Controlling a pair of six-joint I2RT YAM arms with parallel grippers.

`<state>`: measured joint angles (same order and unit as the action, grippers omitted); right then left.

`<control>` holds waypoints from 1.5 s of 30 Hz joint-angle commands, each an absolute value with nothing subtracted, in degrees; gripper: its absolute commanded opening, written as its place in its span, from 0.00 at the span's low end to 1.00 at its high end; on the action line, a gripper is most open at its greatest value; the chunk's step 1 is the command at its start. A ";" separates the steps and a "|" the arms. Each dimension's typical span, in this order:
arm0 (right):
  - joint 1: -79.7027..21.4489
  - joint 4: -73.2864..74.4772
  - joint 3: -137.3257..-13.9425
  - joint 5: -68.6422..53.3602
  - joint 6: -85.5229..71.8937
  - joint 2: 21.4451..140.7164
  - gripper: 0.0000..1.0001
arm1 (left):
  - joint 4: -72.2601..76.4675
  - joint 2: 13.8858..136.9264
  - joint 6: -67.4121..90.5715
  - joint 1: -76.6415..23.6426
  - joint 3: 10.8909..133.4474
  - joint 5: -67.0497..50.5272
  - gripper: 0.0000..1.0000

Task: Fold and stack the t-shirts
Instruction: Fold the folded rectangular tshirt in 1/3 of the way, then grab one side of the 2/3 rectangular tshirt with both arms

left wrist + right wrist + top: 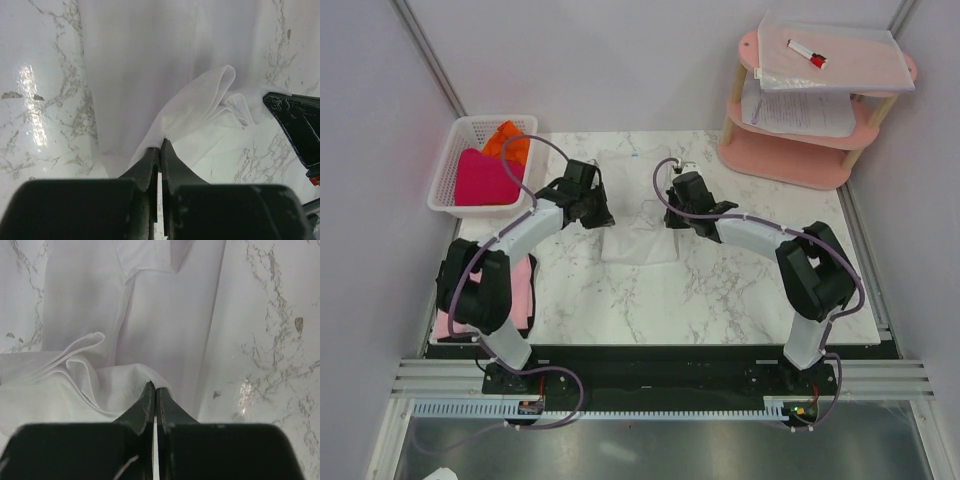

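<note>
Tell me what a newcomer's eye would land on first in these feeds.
The left gripper and right gripper meet in the middle of the marble table, each shut on a bunched edge of the white t-shirt. Next comes colour: the magenta t-shirt and orange t-shirt in the white basket at the far left, and the pink shelf at the far right.

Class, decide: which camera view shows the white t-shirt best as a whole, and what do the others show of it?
The top view: nearly the whole white t-shirt shows on the table. The wrist views show flat parts of it and bunched cloth, pinched by the left gripper and the right gripper.
</note>
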<state>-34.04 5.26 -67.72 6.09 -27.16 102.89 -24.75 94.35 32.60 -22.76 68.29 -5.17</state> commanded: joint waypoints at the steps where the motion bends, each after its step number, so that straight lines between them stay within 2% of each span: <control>1: -32.35 0.44 -73.03 5.54 -26.54 106.34 0.02 | -22.77 98.16 29.36 -20.66 73.99 -7.03 0.02; 6: -31.03 0.88 -79.62 5.19 -26.54 112.49 0.06 | -22.68 105.72 28.65 -18.11 79.36 -10.54 0.02; 9: -30.15 0.44 -82.70 7.02 -26.37 115.66 0.16 | -22.68 109.58 28.74 -16.79 82.70 -12.21 0.02; 10: -29.89 -1.13 -83.05 8.08 -26.28 116.01 0.31 | -22.76 110.38 28.65 -16.53 84.27 -12.48 0.10; 11: -29.71 -2.19 -82.45 9.39 -26.28 115.67 0.39 | -22.68 111.00 28.39 -16.09 84.98 -13.52 0.47; 12: -29.71 -5.94 -81.22 11.23 -26.02 114.88 0.51 | -22.68 111.27 28.30 -16.00 85.60 -13.36 0.64; 13: -29.53 -8.06 -79.56 12.03 -25.93 113.74 0.71 | -22.68 111.01 27.87 -16.08 85.69 -13.19 0.80; 14: -29.44 -9.83 -75.71 13.09 -26.10 110.51 0.85 | -22.24 110.40 27.25 -16.17 85.35 -13.10 0.99; 15: -29.36 -12.89 -73.67 13.62 -26.10 108.74 0.97 | -21.89 109.35 26.99 -16.08 83.60 -12.83 1.00; 16: -29.36 -13.79 -71.83 13.54 -25.84 105.33 0.98 | -21.36 106.90 26.63 -16.08 82.19 -12.31 1.00; 20: -29.35 -12.66 -63.92 12.49 -27.06 99.77 0.98 | -17.94 99.50 27.16 -16.08 72.97 -11.77 1.00; 25: -29.27 -8.09 -57.59 4.41 -30.58 98.44 0.98 | -13.19 95.02 30.05 -16.52 61.10 -14.76 0.99; 29: -29.27 -9.40 -52.66 -3.57 -36.11 98.88 0.91 | -8.62 93.95 32.69 -17.05 54.59 -16.08 0.94; 34: -29.27 -12.74 -48.18 -6.59 -39.55 99.76 0.87 | -5.63 95.53 34.27 -17.58 50.80 -17.40 0.89; 38: -29.44 -15.02 -46.76 -8.78 -41.74 100.54 0.70 | -2.64 97.11 35.51 -18.28 49.66 -18.19 0.83; 41: -29.79 -15.64 -46.49 -10.02 -42.80 101.77 0.56 | -1.76 98.61 35.95 -18.54 50.01 -18.54 0.72; 44: -30.32 -16.34 -45.97 -11.25 -44.20 102.66 0.31 | -1.67 100.10 35.95 -18.72 50.62 -19.16 0.53; 45: -30.67 -16.52 -45.62 -11.25 -44.30 102.48 0.15 | -1.67 100.19 36.03 -18.72 50.62 -19.16 0.49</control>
